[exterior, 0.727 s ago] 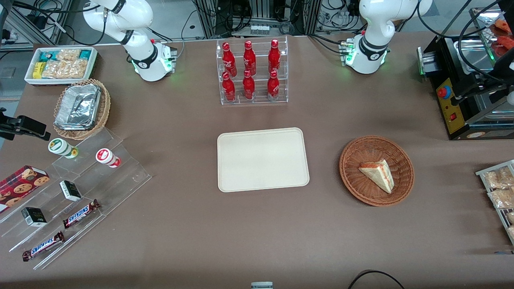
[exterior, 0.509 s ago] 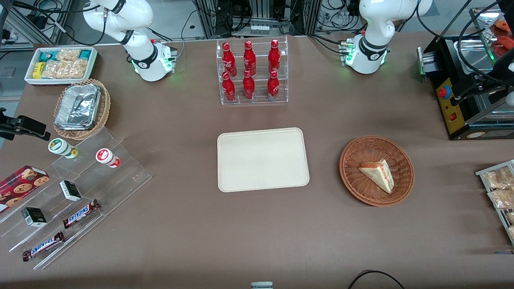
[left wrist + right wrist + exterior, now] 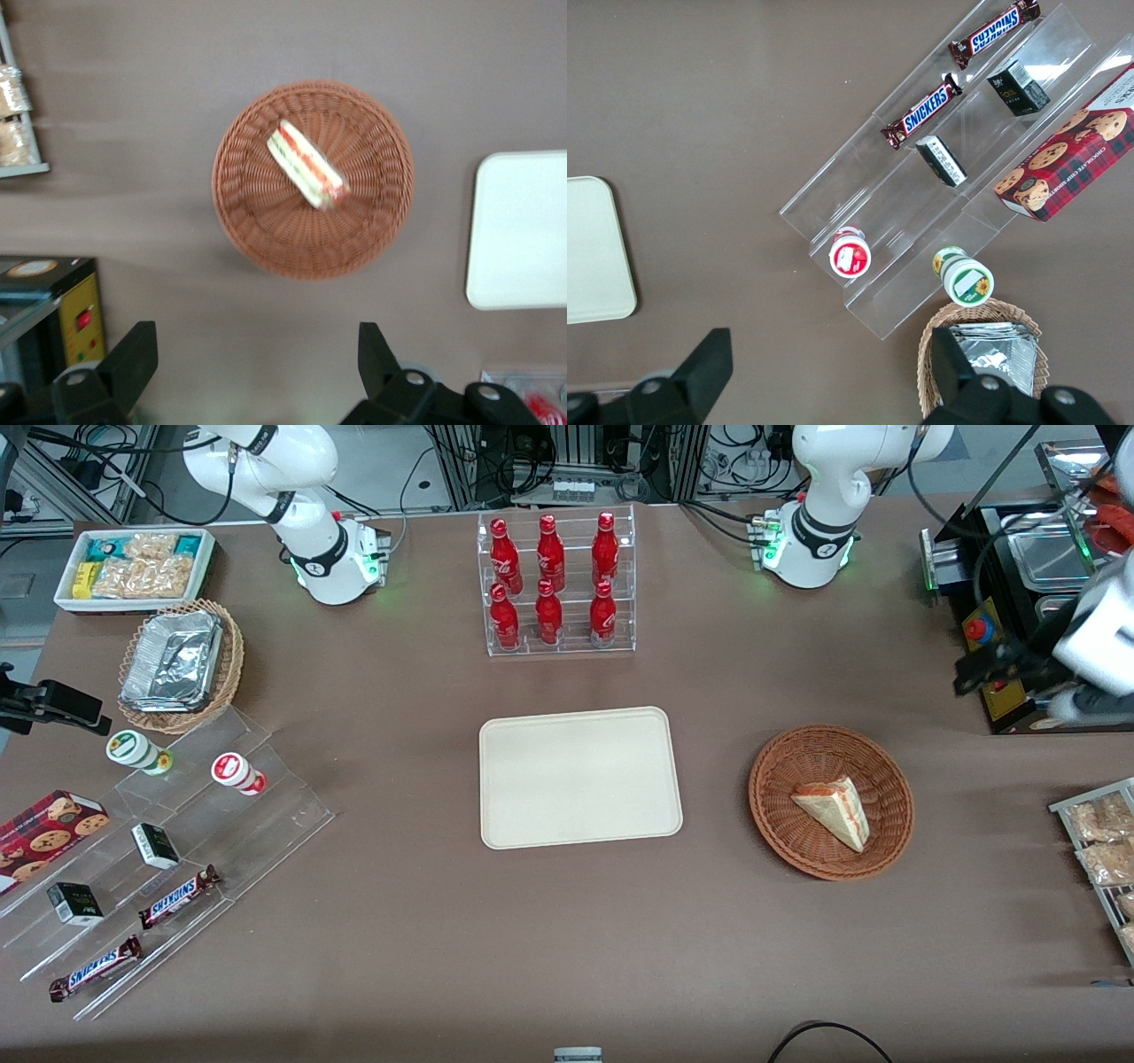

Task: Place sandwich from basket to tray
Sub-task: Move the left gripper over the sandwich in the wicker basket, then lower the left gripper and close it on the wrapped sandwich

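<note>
The sandwich (image 3: 833, 815), a pale wedge with red and green filling, lies in the reddish-brown wicker basket (image 3: 802, 757). The cream tray (image 3: 580, 778) lies bare on the table, beside the basket toward the parked arm's end. My gripper (image 3: 979, 671) hangs high over the black machine's edge, farther from the front camera than the basket and toward the working arm's end. In the left wrist view the gripper (image 3: 257, 363) is open and empty, with the sandwich (image 3: 306, 166), the basket (image 3: 266, 230) and a tray corner (image 3: 523, 230) well below it.
A black machine (image 3: 1019, 611) stands under my wrist. A wire rack of snack packets (image 3: 1103, 850) lies at the working arm's end. A clear rack of red bottles (image 3: 555, 584) stands farther back than the tray. A snack stand (image 3: 159, 850) lies toward the parked arm's end.
My gripper and white wrist have swung into the front view over the black machine, toward the basket. The sandwich, basket and tray have not moved.
</note>
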`<act>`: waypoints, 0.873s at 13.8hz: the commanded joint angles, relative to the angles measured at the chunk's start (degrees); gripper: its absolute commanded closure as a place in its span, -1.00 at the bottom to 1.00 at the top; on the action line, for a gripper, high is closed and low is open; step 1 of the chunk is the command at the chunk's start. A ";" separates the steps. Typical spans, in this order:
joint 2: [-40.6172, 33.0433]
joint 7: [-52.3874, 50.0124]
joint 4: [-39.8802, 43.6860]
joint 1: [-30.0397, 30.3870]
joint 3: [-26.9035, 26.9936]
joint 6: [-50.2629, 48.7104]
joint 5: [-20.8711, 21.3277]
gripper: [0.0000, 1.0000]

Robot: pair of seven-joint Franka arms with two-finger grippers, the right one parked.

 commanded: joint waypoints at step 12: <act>4.06 -36.64 -31.47 -0.52 -3.15 47.20 -1.05 -1.00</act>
